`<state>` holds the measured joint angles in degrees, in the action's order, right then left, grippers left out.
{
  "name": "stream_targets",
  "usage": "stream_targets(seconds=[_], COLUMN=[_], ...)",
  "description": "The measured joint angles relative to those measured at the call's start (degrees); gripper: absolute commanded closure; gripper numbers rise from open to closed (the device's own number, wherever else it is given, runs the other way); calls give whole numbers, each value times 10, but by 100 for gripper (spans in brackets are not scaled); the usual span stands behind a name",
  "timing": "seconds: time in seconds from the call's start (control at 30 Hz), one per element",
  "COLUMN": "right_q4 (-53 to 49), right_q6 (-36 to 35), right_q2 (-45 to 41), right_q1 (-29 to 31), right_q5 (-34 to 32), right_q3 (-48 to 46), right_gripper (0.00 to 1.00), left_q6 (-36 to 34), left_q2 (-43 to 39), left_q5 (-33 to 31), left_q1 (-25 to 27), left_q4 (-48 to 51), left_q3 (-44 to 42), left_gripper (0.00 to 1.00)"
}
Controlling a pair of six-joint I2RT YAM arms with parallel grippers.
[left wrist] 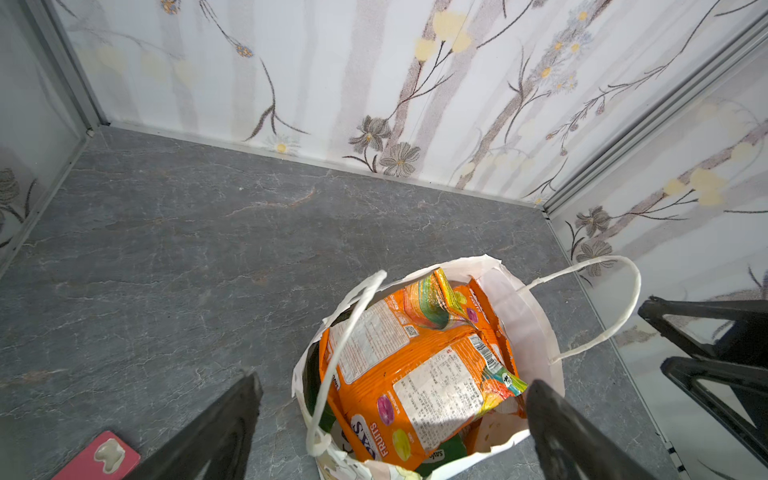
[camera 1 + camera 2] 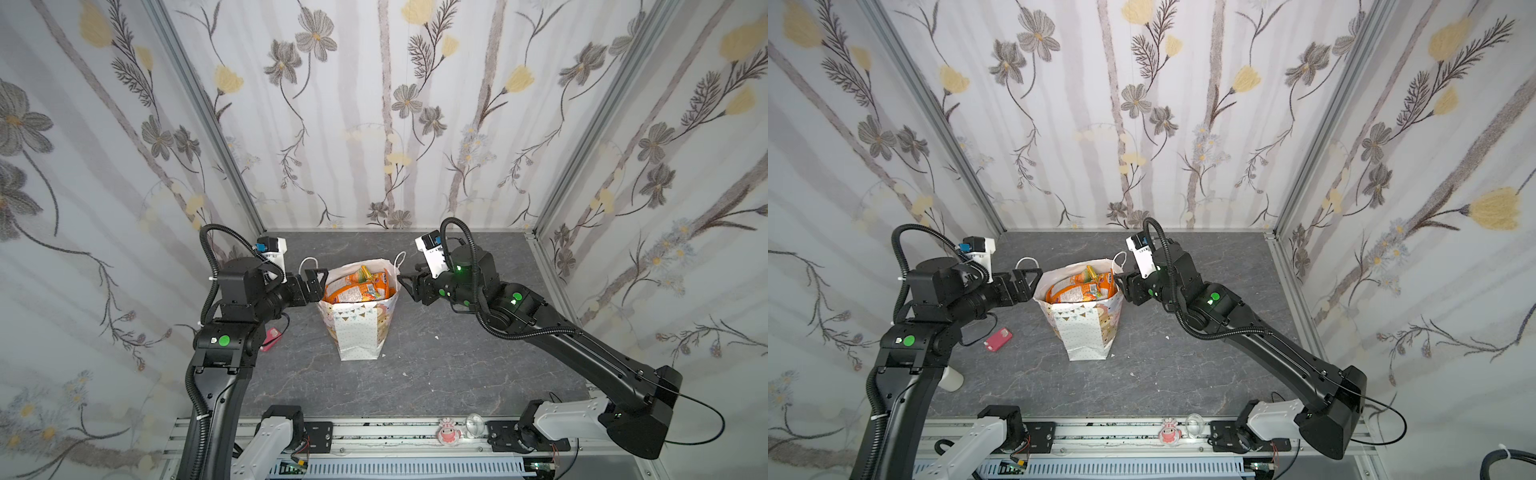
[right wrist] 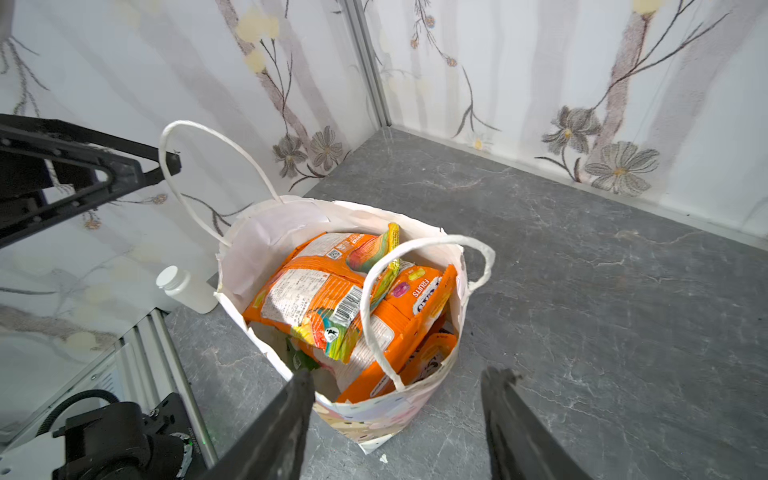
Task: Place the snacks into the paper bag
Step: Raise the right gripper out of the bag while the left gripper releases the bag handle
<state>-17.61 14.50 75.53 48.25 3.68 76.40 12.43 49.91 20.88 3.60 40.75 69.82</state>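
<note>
On the grey stone-look table (image 2: 457, 353) we see the white paper bag (image 2: 358, 332) standing upright at centre. Our left gripper (image 2: 314, 282) hovers at its left rim, jaws spread wide and empty. Our right gripper (image 2: 405, 284) hovers at the right rim, jaws parted, holding nothing. The orange snacks (image 2: 353, 289) lie piled inside the bag.

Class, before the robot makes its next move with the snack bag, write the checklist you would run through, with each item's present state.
1. Paper bag upright, mouth open: ok.
2. Snacks sit inside it: ok.
3. Left gripper open, empty: ok.
4. Right gripper open, empty: ok.
5. Cord handles clear of both grippers: ok.
6. Red item on the table a leftover snack: cannot tell.
</note>
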Motion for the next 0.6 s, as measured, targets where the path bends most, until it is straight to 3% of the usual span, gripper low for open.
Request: stream_targets(seconds=[0.33, 0.6], right_q4=[36, 32], right_q6=[-4, -16], right_q2=[64, 109], right_q1=[-9, -33], right_q5=[64, 80], right_q3=[38, 91], right_gripper=[38, 73], left_q6=[0, 0], left_q2=[-20, -24], left_q5=[10, 10], left_q1=[0, 0], left_q4=[3, 9], left_q3=[-7, -7], left_gripper=[0, 0])
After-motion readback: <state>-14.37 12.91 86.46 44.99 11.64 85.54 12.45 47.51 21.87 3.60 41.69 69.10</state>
